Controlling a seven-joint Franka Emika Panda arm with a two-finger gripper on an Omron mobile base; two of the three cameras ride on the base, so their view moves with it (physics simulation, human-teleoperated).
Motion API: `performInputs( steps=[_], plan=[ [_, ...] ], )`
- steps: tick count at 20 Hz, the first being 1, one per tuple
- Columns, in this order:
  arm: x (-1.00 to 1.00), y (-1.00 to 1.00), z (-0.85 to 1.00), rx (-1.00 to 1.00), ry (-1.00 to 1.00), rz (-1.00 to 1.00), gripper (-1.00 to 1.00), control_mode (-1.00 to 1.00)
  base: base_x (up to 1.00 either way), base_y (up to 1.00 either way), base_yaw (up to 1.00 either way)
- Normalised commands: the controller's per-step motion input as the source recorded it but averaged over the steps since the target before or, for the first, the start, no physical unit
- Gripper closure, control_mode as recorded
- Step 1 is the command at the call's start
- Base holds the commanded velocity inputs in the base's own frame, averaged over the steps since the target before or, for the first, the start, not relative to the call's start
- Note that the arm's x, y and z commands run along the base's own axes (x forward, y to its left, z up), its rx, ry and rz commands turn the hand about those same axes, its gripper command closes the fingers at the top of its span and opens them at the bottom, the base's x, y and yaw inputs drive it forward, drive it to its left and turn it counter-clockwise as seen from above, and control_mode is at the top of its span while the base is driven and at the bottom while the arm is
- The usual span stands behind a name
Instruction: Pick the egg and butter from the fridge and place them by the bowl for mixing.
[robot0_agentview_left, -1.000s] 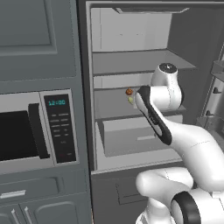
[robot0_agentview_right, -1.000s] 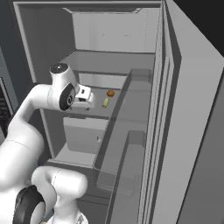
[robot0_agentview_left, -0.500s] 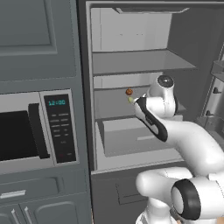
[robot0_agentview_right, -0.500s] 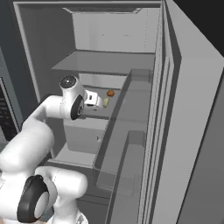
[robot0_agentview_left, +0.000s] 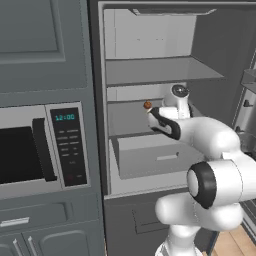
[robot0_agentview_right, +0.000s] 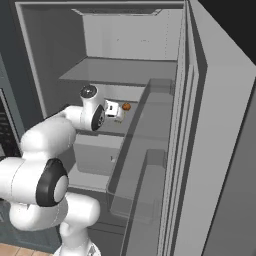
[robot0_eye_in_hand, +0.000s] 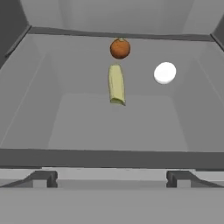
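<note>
Reaching: the white arm stretches into the open fridge (robot0_agentview_left: 150, 75), its gripper (robot0_eye_in_hand: 111, 178) facing the middle shelf (robot0_eye_in_hand: 113, 122), low in the hand view.
Fingers: spread wide and holding nothing; the two dark tips (robot0_eye_in_hand: 41, 178) sit at the bottom corners of the hand view, well short of the food.
Butter: the pale yellow stick (robot0_eye_in_hand: 116, 84) lies on the shelf at upper centre of the hand view, its long side pointing away from the camera.
Egg: the small white round egg (robot0_eye_in_hand: 165, 72) rests to the right of the butter, apart from it, at upper right of centre.
Ball: a reddish-brown ball (robot0_eye_in_hand: 120, 48) sits just behind the butter's far end, close to it or touching; I cannot tell which. It also appears at centre of the left base view (robot0_agentview_left: 147, 105).
Bowl: not seen from here.
Step in hand: judged as the approach for a first pick.
Doing it well: centre the open fingers on one item. For the butter, close across its narrow width and stop before the ball. For the egg, close gently, since a round shell may roll or slip.
</note>
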Motion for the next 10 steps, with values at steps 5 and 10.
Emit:
performInputs(
  steps=[5, 10],
  plan=[
    [0.79, -0.03, -0.26, 0.0, 0.05, -0.09, -1.0, -1.0, 0.0, 0.0, 0.0],
    [0.64, -0.07, -0.13, 0.0, 0.0, -0.03, -1.0, -1.0, 0.0, 0.0, 0.0]
  ],
)
